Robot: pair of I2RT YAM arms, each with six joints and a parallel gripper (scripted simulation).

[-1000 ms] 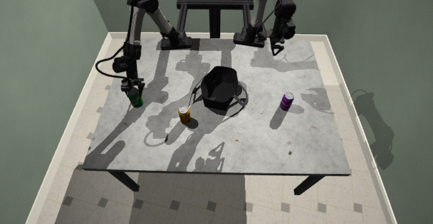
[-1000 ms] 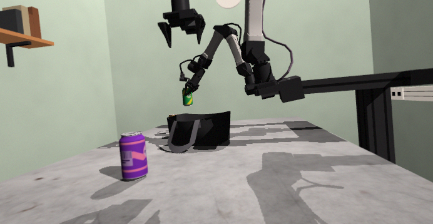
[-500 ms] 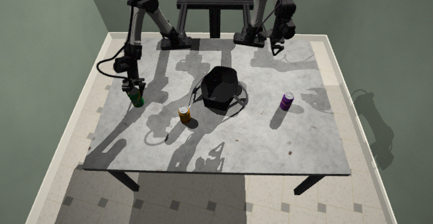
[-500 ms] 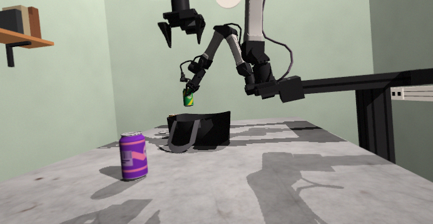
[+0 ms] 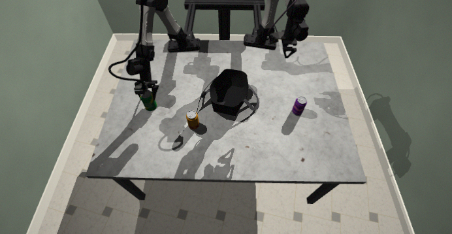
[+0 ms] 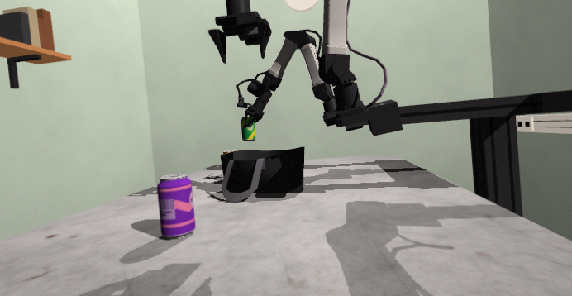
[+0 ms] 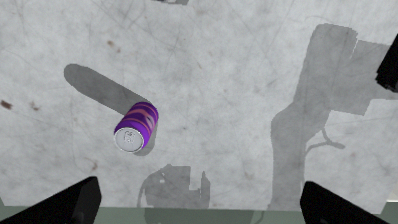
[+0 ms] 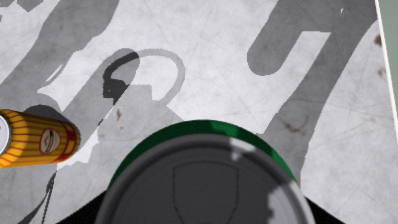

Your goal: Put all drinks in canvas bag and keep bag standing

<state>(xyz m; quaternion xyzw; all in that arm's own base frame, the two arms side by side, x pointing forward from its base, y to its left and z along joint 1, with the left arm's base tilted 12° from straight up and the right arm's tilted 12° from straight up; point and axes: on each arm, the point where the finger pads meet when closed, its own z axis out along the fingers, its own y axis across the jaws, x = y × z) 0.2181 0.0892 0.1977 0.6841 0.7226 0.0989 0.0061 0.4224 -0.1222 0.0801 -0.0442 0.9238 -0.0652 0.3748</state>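
Note:
The black canvas bag [image 5: 225,110] [image 6: 289,172] stands mid-table with walls up and handles hanging outside; its inside is too dark to tell. My right gripper [image 5: 147,93] [image 6: 249,123] is shut on the green can [image 5: 150,104] [image 6: 249,134] [image 8: 204,128], held in the air to the bag's left in the top view. The orange can [image 5: 193,121] [image 8: 40,141] stands between that can and the bag, nearer the front edge. The purple can [image 5: 298,107] [image 6: 177,207] [image 7: 140,121] stands right of the bag. My left gripper [image 6: 244,59] [image 7: 200,188] is open and empty, high over the back right.
The marble-look table [image 5: 268,162] carries broad arm shadows. The arm bases stand at its back edge, by a dark frame [image 5: 224,3]. In the exterior view a wall shelf [image 6: 37,51] with books is at the far left, beyond the table.

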